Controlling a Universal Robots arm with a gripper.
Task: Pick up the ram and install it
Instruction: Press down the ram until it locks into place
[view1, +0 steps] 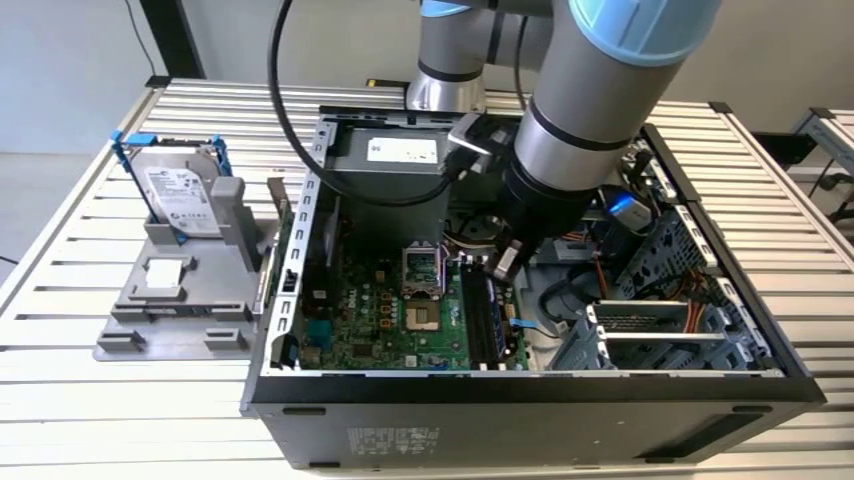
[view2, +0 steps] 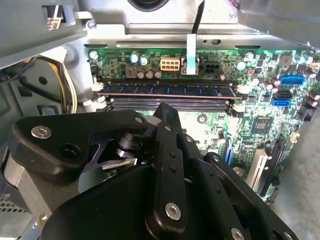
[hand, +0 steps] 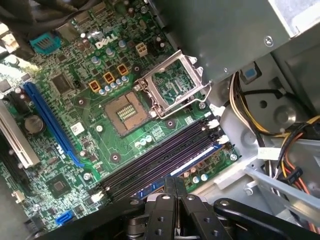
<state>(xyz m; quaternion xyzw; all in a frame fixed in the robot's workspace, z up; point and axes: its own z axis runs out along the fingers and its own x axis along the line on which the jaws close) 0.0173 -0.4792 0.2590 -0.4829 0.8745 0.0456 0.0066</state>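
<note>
The ram (view2: 165, 90) is a long dark stick with a row of chips, standing in one of the black memory slots (hand: 155, 165) on the green motherboard (view1: 387, 310) inside the open computer case (view1: 534, 385). In the first wrist view the ram (hand: 194, 163) lies along the slot nearest the gripper. My gripper (view2: 167, 114) hangs just above the slots with its black fingers (hand: 165, 200) pressed together and nothing between them. The exterior view has the gripper (view1: 507, 265) low inside the case, over the far end of the memory slots (view1: 483, 320).
A silver hard drive in a blue frame (view1: 180, 190) stands on a grey fixture (view1: 174, 300) at the exterior view's left. The open processor socket (hand: 127, 111), the power supply (view1: 387, 150), yellow and orange cables (hand: 280, 145) and the drive cage (view1: 667, 330) crowd around the slots.
</note>
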